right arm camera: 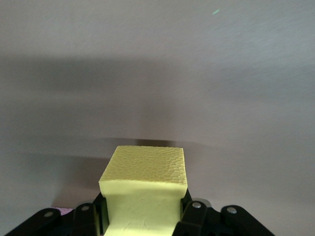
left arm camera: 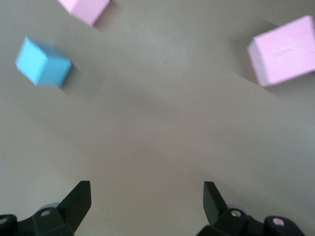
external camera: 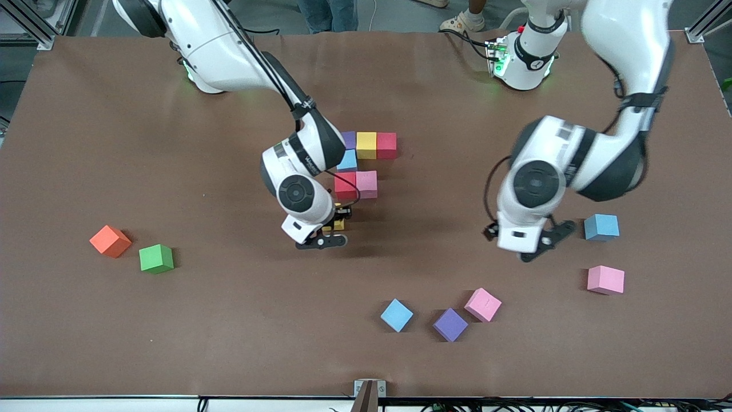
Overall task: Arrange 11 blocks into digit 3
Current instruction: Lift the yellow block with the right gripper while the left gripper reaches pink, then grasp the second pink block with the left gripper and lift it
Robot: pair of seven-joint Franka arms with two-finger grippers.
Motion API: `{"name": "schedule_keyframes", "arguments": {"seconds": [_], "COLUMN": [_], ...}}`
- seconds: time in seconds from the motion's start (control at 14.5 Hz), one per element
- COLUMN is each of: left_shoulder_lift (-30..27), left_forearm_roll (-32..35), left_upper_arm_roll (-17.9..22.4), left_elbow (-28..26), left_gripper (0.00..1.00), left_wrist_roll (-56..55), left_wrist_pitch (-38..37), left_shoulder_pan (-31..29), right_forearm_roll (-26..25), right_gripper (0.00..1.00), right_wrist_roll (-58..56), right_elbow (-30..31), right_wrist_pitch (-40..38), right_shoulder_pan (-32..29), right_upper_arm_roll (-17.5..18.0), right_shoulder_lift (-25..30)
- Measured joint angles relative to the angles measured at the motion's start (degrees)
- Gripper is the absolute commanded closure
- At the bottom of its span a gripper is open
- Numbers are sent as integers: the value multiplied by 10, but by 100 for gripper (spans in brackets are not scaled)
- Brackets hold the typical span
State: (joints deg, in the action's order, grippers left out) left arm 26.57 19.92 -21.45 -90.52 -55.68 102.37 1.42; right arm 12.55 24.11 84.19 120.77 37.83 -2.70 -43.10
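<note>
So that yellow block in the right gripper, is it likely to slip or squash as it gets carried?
The yellow block probably squashes slightly: its pitted surface looks like soft foam, and the right gripper is shut on its lower part. That matte texture likely resists slipping. Flat faces suggest it will sit without rolling once set down beside the red block.

Matte, pitted foam yellow block [right arm camera: 145, 184]

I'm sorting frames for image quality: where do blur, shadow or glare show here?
Front view: the left arm is smeared by motion, and soft sheen lies on the table. Left wrist view: the light blue cube and pink cube look blurred. Right wrist view: the yellow cube is sharp, with a broad shadow band across the table above it.
</note>
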Motion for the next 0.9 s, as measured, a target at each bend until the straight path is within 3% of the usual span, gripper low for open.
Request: {"name": "schedule_keyframes", "arguments": {"seconds": [0.48,0.9], "left_shoulder_lift": [14,108], "left_forearm_roll": [2,44], "left_upper_arm_roll": [2,3], "left_elbow": [-41,-47], "left_gripper": [0,0], "left_wrist_roll": [378,544], "left_wrist_pitch": [165,375], "left_shoulder_pan": [-194,-267], "right_forearm_roll": [0,0], "right_gripper": [59,59], "right_wrist_roll": [12,15], "right_elbow": [-11,-11], "right_wrist_pitch": [0,6], "right_shoulder_pan": [19,25], "right_upper_arm_roll": [-1,-1], "right_shoulder_lift": [-12,-18]}}
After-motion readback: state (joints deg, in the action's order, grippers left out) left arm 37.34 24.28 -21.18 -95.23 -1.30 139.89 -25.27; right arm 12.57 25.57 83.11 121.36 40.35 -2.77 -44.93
